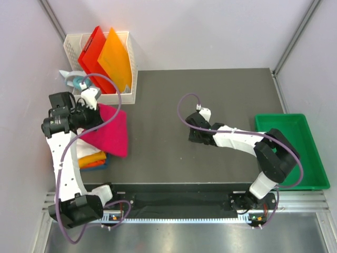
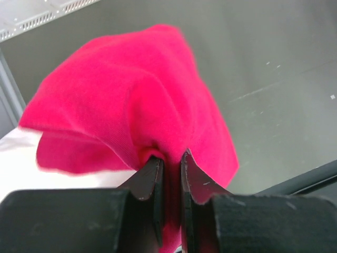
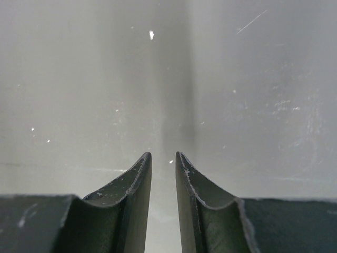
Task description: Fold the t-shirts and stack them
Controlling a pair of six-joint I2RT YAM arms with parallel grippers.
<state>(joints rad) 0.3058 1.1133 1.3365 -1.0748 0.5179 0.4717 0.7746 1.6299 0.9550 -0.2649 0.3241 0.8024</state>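
Crimson-pink t-shirt: the left gripper is clamping a bunched fold of it, jaws nearly together on the cloth. The rest is spreading out ahead of and below that gripper in a loose triangle, not a neat fold.

Under the near side of the gripper, the pink cloth is lying partly over a folded white t-shirt, which is sitting on yellow, orange and blue ones. In the left wrist view a white patch is showing beside the fingers. It's the white shirt.

Progress: I'm judging four shirts folded and stacked. The pink one is arriving at the stack but is needing squaring, and the white one is already on the stack.

Right gripper: it's hovering over bare table, well apart from the shirts. The jaws are a narrow slit apart and holding nothing.

Count: I'm seeing five shirts for certain, one each of pink, white, yellow, orange and blue. Beyond the left gripper, one white basket is holding one red board and one orange board. One green tray is sitting past the right gripper.
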